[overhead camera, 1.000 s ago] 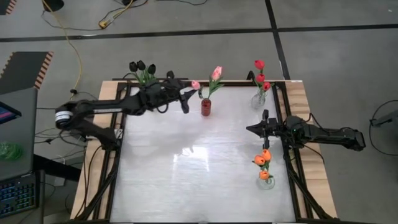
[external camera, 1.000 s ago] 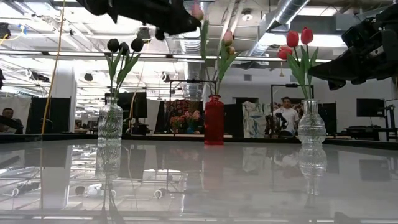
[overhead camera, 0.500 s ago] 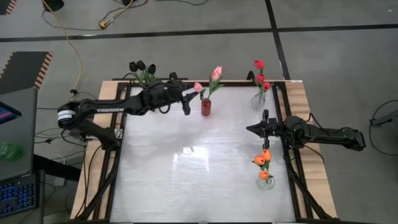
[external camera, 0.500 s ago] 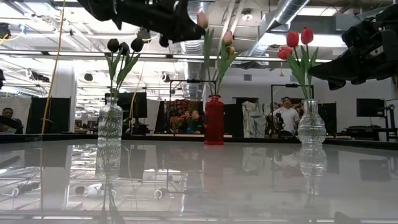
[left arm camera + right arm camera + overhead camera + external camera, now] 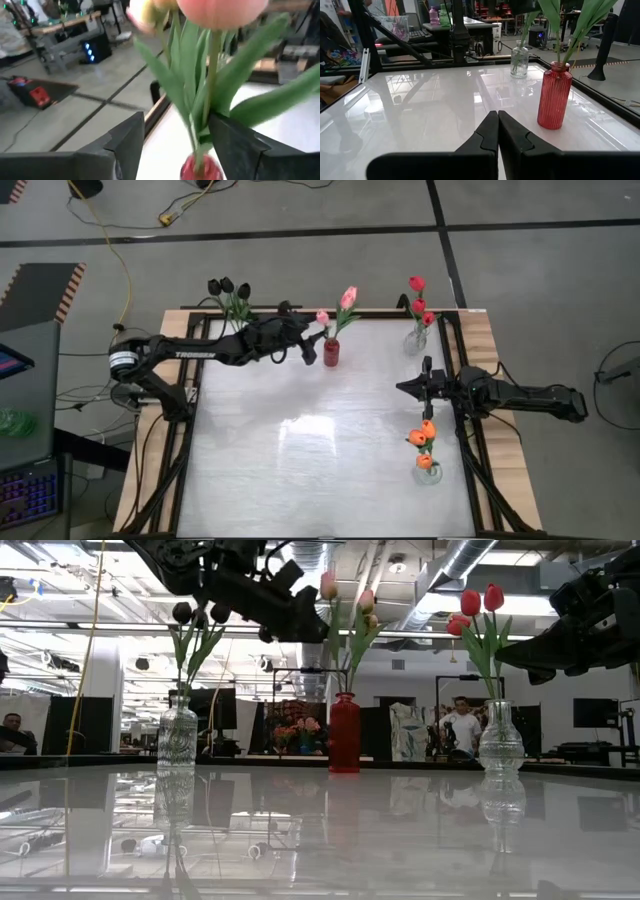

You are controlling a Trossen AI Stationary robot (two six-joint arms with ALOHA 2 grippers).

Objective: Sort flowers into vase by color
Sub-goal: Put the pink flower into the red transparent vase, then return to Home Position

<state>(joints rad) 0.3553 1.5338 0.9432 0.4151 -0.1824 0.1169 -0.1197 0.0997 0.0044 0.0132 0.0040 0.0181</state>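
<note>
The left gripper (image 5: 312,350) hangs open around the pink tulip (image 5: 322,317) stems above the red vase (image 5: 331,352); the right gripper (image 5: 404,387), jaws closed and empty, waits near the orange tulips (image 5: 424,436).

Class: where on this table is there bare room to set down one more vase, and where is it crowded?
The table lies bare across its middle and near-left part. Crowded: the far edge, with the black-tulip vase, the red vase under the left gripper, and the red-tulip vase; and the right edge by the orange-tulip vase.
</note>
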